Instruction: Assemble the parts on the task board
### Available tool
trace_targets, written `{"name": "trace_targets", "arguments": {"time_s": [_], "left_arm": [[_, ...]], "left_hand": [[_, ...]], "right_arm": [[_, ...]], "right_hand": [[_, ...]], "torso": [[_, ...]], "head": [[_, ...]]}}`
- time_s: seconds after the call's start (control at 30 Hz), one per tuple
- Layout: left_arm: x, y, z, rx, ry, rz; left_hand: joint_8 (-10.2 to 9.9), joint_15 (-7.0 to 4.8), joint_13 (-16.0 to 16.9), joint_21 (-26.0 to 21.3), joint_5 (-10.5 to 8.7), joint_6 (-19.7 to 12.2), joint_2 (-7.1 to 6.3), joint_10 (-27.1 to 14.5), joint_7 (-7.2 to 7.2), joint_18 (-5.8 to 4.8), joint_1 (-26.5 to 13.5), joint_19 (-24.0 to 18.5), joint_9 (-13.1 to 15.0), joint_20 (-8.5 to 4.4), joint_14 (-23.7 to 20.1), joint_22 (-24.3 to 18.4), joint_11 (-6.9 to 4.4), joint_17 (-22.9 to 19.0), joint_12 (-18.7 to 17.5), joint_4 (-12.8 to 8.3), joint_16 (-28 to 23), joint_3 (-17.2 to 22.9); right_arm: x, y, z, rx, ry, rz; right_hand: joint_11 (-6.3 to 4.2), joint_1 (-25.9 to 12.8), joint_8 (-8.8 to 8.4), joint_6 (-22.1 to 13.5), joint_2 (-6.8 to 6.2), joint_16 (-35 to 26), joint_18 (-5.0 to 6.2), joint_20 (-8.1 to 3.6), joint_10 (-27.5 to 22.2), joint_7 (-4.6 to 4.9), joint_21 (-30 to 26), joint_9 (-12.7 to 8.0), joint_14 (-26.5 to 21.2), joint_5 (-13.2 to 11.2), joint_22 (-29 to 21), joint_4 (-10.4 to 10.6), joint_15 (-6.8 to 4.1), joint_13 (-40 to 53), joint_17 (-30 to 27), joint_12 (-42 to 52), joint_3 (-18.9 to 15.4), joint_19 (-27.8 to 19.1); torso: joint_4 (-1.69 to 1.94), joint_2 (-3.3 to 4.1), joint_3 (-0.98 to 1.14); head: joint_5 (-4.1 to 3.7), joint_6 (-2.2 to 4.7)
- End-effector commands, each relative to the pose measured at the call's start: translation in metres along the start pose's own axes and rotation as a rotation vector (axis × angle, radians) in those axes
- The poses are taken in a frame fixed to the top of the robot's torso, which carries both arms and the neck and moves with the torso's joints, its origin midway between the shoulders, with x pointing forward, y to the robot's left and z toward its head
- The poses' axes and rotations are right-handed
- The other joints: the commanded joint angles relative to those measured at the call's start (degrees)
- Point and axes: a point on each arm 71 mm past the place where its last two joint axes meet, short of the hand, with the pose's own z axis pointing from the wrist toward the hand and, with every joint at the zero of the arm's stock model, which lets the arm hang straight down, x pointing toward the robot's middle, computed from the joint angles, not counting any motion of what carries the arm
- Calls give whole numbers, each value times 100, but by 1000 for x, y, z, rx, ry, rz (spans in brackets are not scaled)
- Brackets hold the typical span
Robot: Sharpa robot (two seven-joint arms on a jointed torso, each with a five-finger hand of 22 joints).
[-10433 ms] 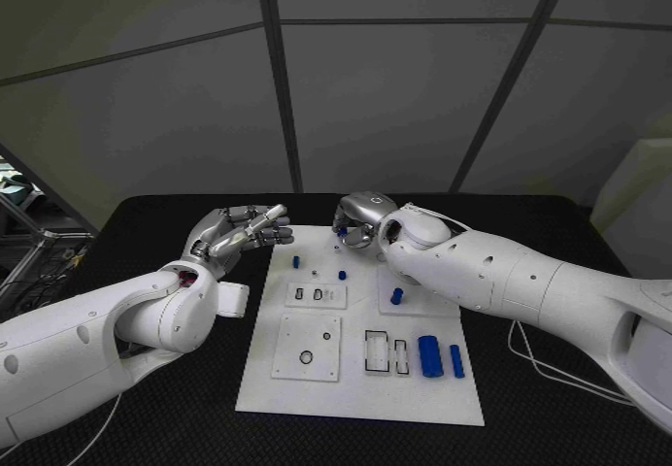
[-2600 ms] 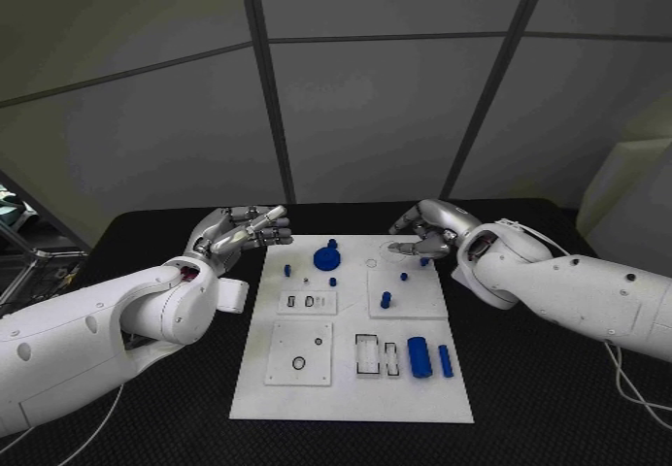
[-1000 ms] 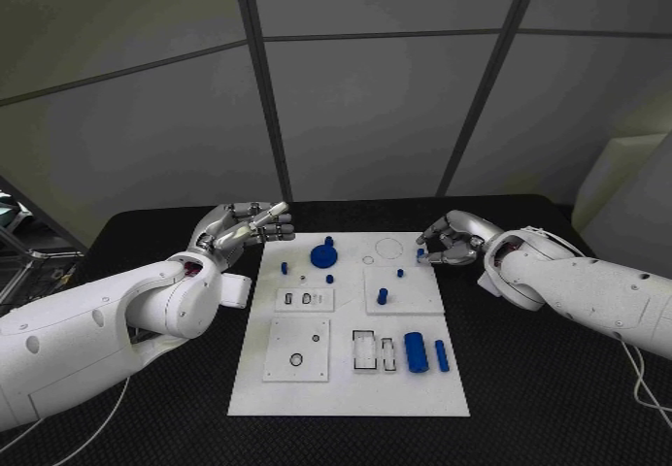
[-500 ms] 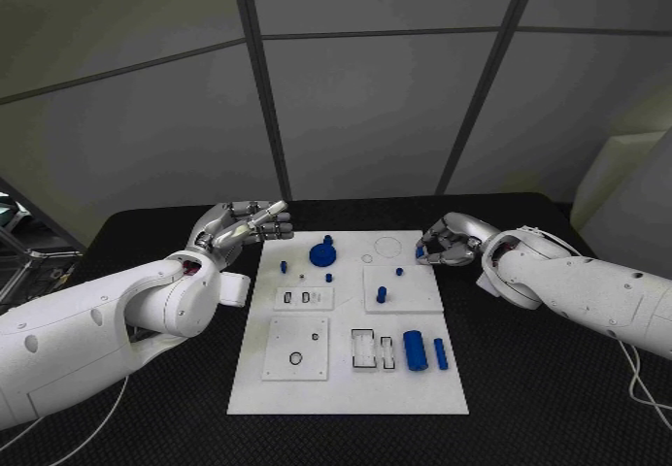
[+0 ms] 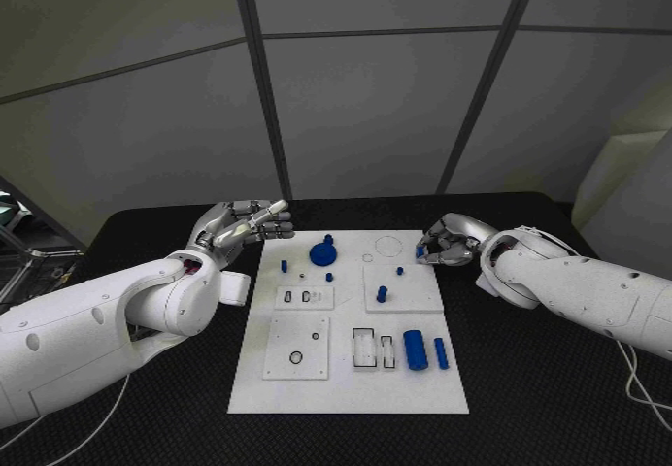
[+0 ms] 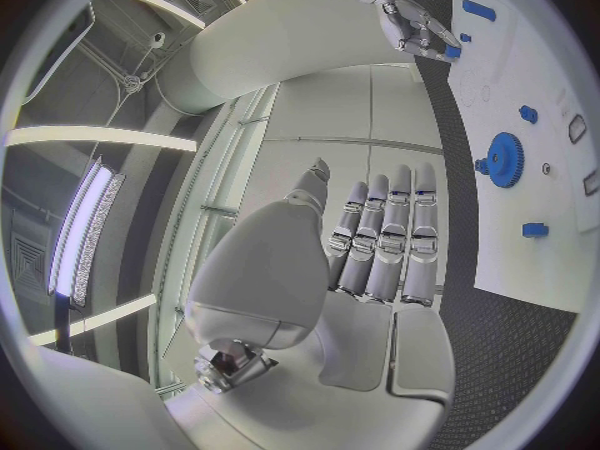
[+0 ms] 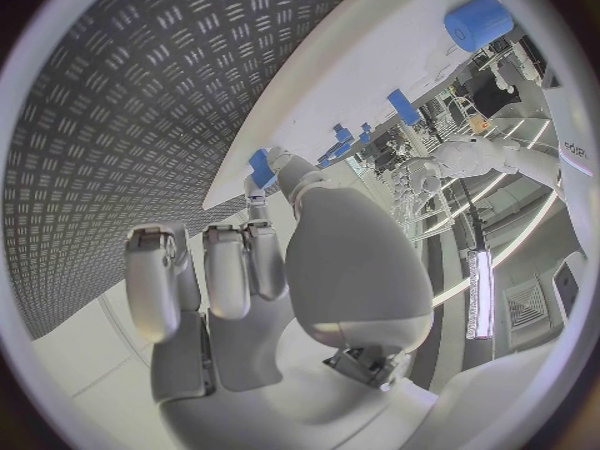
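Head view: the white task board (image 5: 351, 388) lies in the middle of the black table (image 5: 546, 388). The left robot hand (image 5: 246, 226) is raised just off the board's far left corner, palm turned up and toward the board, fingers together and slightly curled, holding nothing. The right robot hand (image 5: 446, 244) sits at the board's far right edge, fingers curled inward, with a small blue part (image 5: 420, 250) pinched at its fingertips just above the board's edge. On the board, a blue gear (image 5: 323, 254) stands near the far middle, with small blue pegs (image 5: 285, 265) beside it. A large blue cylinder (image 5: 415, 349) and a thinner blue bar (image 5: 440, 353) lie side by side near the right front. No readable writing shows on the board.

Left wrist view: the left robot hand (image 6: 375, 260) shows its palm and straight, parallel fingers (image 6: 419, 235), close together and empty. Beyond it lies the task board (image 6: 525, 90) with the blue gear (image 6: 505, 159) and small blue pegs (image 6: 535, 230). The right robot hand (image 6: 413, 25) is seen at the far board edge with the blue part (image 6: 451, 52) at its fingertips.

Right wrist view: the right robot hand (image 7: 269, 260) has its fingers bent in, and the blue part (image 7: 261, 167) is clamped between the thumb and a fingertip, just over the task board (image 7: 338, 80) edge. The large blue cylinder (image 7: 479, 22) lies farther along the board. I can read no labels.
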Motion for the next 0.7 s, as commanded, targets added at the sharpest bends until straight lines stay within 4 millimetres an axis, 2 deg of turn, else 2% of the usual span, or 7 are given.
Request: {"name": "trace_targets", "arguments": {"time_s": [0.03,0.27,0.43,0.57,0.7], "left_arm": [[1,-1,0,8,12,2],[1,-1,0,8,11,2],[1,-1,0,8,11,2],[0,-1,0,8,11,2],[0,-1,0,7,10,3]], "left_hand": [[-30,6,-7,-22,19,1,43,-12,50,-78,10,-15,0,5,-32,-5,43,7,-33,-30,-25,9],[-30,6,-7,-22,19,1,43,-12,50,-78,10,-15,0,5,-32,-5,43,7,-33,-30,-25,9],[-30,6,-7,-22,19,1,43,-12,50,-78,10,-15,0,5,-32,-5,43,7,-33,-30,-25,9],[-30,6,-7,-22,19,1,43,-12,50,-78,10,-15,0,5,-32,-5,43,7,-33,-30,-25,9],[-30,6,-7,-22,19,1,43,-12,50,-78,10,-15,0,5,-32,-5,43,7,-33,-30,-25,9]], "right_arm": [[-1,1,1,0,-8,-10],[-2,1,1,8,-25,-1],[-3,2,2,11,-53,24],[-6,3,1,9,-91,63],[-7,7,-2,2,-116,101]], "right_hand": [[-16,-28,18,50,44,33,-87,-12,286,-3,37,6,435,-14,1510,-13,-31,911,649,33,10,604],[-25,-89,16,95,82,40,-87,-19,294,-16,37,8,438,-16,1510,-2,-37,923,664,45,14,604],[-68,-69,62,269,242,50,-87,-41,297,-69,37,42,443,30,1510,-39,-68,928,684,49,108,604],[-105,-4,79,373,419,54,-87,-71,300,-109,37,73,444,80,1510,-108,-99,935,691,54,226,604],[-121,26,79,423,495,58,-87,-90,303,-125,37,93,446,136,1510,-176,-117,941,701,58,286,604]], "torso": [[2,0,1],[0,0,1],[-1,-2,2],[6,-3,3],[2,-11,1]], "head": [[-5,-5],[-6,-16],[-7,-17],[-9,-17],[-3,-13]]}}
